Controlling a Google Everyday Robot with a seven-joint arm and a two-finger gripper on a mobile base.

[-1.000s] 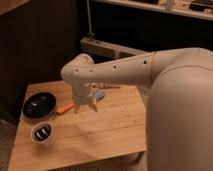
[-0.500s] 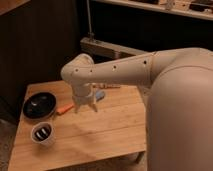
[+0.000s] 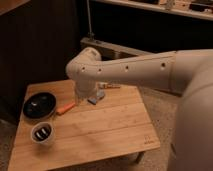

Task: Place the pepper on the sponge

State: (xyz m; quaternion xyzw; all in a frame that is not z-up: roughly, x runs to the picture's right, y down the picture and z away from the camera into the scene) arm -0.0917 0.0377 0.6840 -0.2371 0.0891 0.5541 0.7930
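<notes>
Well, the white arm (image 3: pixel 130 67) reaches in from the right and bends down over the wooden worktop (image 3: pixel 110 130). Its gripper (image 3: pixel 84 97) hangs just to the left of the sponge (image 3: pixel 96 97) as I stand here, high over the boards. From this spot I cannot tell how the jaws are set, wide or narrow, and I see nothing held in them.

The sponge is a small light-blue block lying flat toward the far side of the worktop. The pepper (image 3: pixel 65 108) lies on the boards left of the sponge and a little nearer to me. It is a slim orange piece, clearly apart from the sponge, with the gripper roughly between the two.

Further left of the sponge, beyond the pepper, sits a black round bowl (image 3: pixel 39 105), and the pepper's far end comes close to its rim. Well to the left of the sponge and nearer me stands a white cup (image 3: pixel 42 134) with something dark inside. Just behind the sponge, to its right, lies a thin orange-brown thing (image 3: pixel 110 86) — I cannot make out what it is.
</notes>
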